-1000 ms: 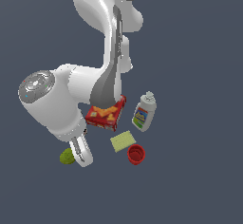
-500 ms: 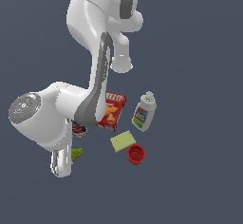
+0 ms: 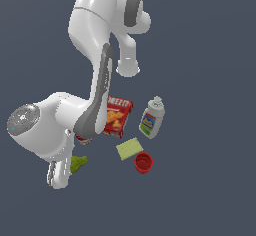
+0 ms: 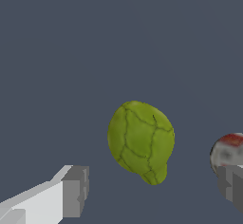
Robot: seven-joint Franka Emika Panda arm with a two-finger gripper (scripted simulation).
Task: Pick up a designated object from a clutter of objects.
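The designated object, an olive-green lumpy blob [image 4: 141, 141], lies alone on the grey floor. In the wrist view it sits between and just beyond my two grey fingertips [image 4: 74, 191], untouched. My gripper [image 4: 152, 190] is open with nothing in it. In the exterior view the green blob [image 3: 78, 163] shows right beside the white hand, whose fingers are hidden there. The rest of the clutter lies toward the exterior view's right: red cracker box [image 3: 117, 116], white bottle [image 3: 152, 118], pale yellow sponge [image 3: 129, 148], red cup [image 3: 143, 162]. The small can [image 4: 229, 152] stands close to one finger.
My own white forearm and wrist [image 3: 42, 130] loom over the can and hide most of it in the exterior view. No marker shows. Plain grey floor surrounds the blob on its other sides.
The hand has swung toward the exterior view's left and lower, passing over the green blob, which now shows at its right. The cracker box has come out from behind the arm.
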